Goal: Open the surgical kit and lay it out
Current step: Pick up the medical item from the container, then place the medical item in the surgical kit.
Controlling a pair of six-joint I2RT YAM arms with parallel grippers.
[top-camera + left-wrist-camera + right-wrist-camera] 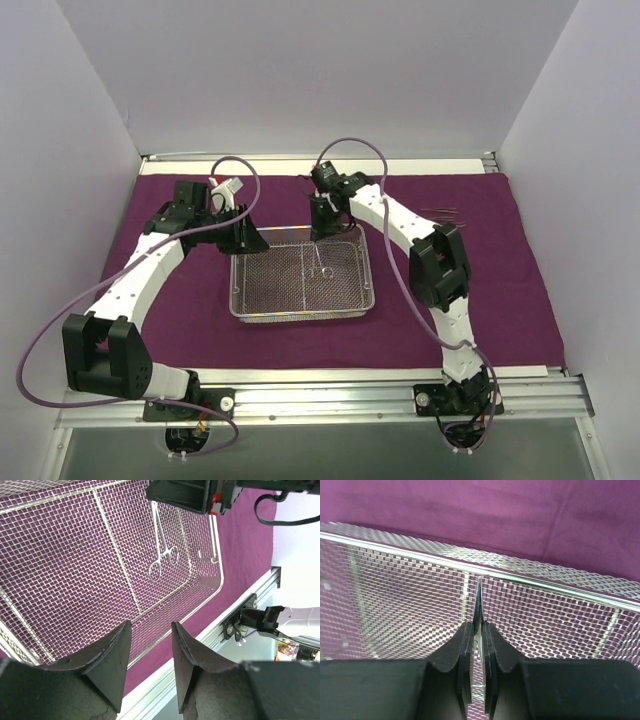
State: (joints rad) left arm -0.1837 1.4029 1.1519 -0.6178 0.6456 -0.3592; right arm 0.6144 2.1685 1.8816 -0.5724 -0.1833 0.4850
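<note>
We see the dark purple cloth wrap (480,290) opened flat across the table, soft and matte, with a few shallow creases. In its middle sits the wire-mesh tray (302,316), a shallow silver rectangle of fine woven mesh with a bright rod rim and crossing support rods under the floor.

The right gripper (479,627) hangs over the far side of the tray. Its dark, tapered fingers are pressed together on the thin pointed end of a scissor-like instrument (159,527). The instrument is slim polished steel. Its straight shanks run down into the tray and end in two oval finger rings just above or on the mesh; we cannot tell which.

The left gripper (150,630) hovers over the tray's far left corner. Its tapered black fingers stand a moderate gap apart, with nothing between them.

At the far right of the cloth, well apart from the tray, lie several more thin metal instruments (440,210), too small for us to make out their shapes.
</note>
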